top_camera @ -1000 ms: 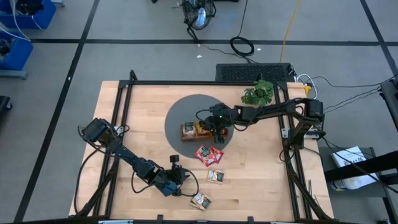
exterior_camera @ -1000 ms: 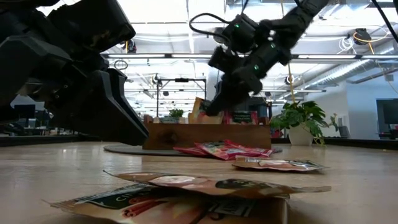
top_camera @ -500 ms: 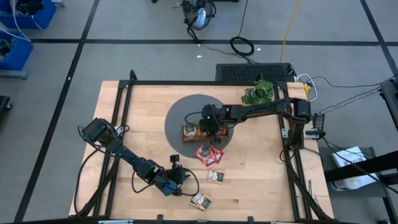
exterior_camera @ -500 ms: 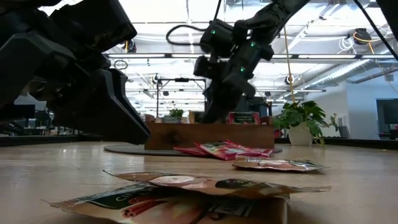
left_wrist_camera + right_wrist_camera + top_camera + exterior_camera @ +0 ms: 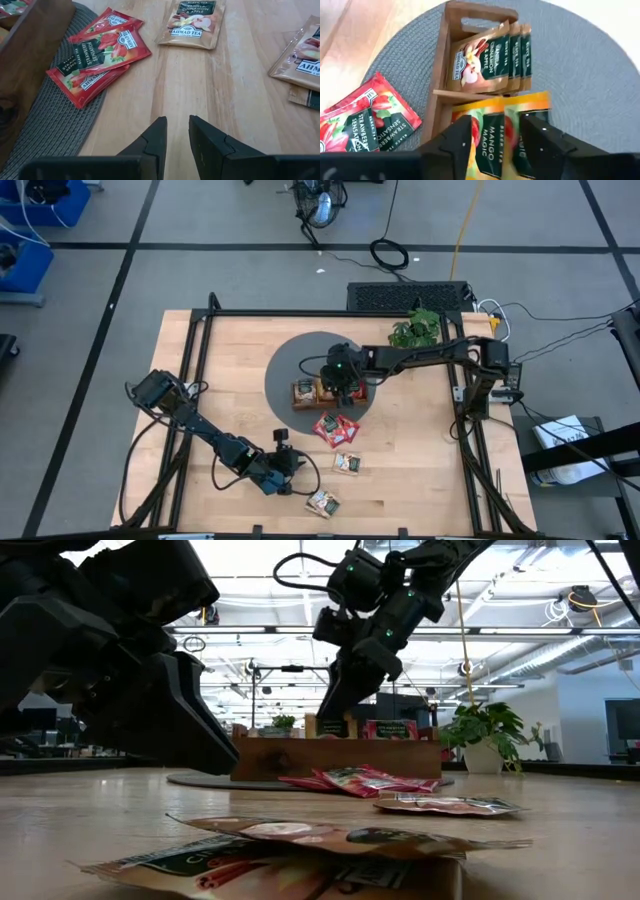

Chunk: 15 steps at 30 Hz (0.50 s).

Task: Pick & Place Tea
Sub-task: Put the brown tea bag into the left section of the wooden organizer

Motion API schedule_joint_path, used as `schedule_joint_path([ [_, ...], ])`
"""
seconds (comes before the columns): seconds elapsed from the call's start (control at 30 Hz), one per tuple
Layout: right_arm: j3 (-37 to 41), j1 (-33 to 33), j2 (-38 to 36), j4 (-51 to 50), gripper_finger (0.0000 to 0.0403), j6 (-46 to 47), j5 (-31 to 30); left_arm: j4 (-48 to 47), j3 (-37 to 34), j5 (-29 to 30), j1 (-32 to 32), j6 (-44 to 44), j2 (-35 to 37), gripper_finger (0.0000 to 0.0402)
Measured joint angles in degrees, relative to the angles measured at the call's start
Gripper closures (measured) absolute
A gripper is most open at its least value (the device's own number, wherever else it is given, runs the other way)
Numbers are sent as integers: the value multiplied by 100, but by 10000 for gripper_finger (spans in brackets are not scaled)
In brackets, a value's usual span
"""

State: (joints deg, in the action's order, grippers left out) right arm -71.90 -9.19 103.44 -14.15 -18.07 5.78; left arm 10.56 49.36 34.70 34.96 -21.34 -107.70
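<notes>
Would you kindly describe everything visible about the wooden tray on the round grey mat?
The wooden tray is brown, with thin dividers forming compartments and a cut-out handle slot in one end wall. It sits flat on the grey woven mat, near the table's middle. One compartment holds upright Vanilla Cinnamon Apple sachets; the next holds orange-yellow Mango Magic sachets. The right gripper hovers just above the mango ones, jaws apart, holding nothing. Red strawberry sachets lie beside the tray, partly on the mat.

A light wooden worktop (image 5: 230, 390) fills the frame's centre. A round grey mat (image 5: 290, 360) lies at its middle, carrying a brown wooden tray (image 5: 455, 55). A potted green plant (image 5: 415, 330) stands upper right. Cables (image 5: 390, 253) trail across the grey floor above.
</notes>
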Motion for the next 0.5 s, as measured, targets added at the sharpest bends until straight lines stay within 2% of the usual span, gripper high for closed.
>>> schedule_joint_path([
  [0.17,11,28,8,-95,226,229,17,-2,0,-6,0,0,0,314],
  [0.5,26,261,-371,77,233,213,20,-2,0,-4,0,22,0,314],
])
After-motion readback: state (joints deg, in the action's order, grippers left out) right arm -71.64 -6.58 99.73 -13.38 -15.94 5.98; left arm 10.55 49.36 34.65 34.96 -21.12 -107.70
